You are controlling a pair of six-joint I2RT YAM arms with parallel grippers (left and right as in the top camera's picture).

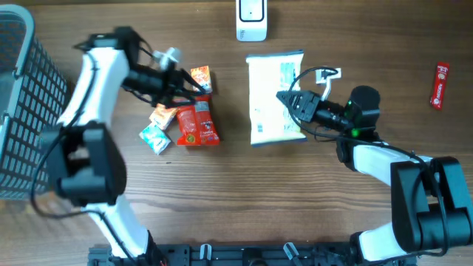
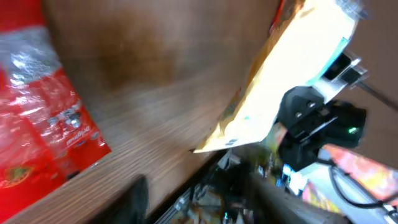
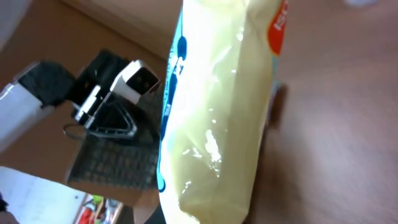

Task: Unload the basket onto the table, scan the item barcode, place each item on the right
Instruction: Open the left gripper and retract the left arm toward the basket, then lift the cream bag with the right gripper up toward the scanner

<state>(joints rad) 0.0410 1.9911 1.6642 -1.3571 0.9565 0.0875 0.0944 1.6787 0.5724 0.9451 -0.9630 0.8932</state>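
Left pincer [image 1: 188, 89] over snack pile, right pincer [image 1: 287, 100] gripping pale bag [image 1: 272, 96] in front of the scanner [image 1: 251, 21].
Basket [image 1: 22, 96] at left, probably for done items. Left pincer hangs above the red packet [image 1: 196, 124]; it's part open, can't tell if it's opening or closing. Scanner sits far middle, with the bag just on its near side. Right pincer is clamped on the bag's right edge, likely to turn the barcode to it. Red bar [image 1: 440, 85] far right, apart.

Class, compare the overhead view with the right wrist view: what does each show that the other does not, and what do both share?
Only overhead: the white boxy scanner, the red wrapped bar, the red foil pouch. Only right wrist: the orange corner patch. Both: the pale yellow glossy plastic bag and the grey mesh basket.
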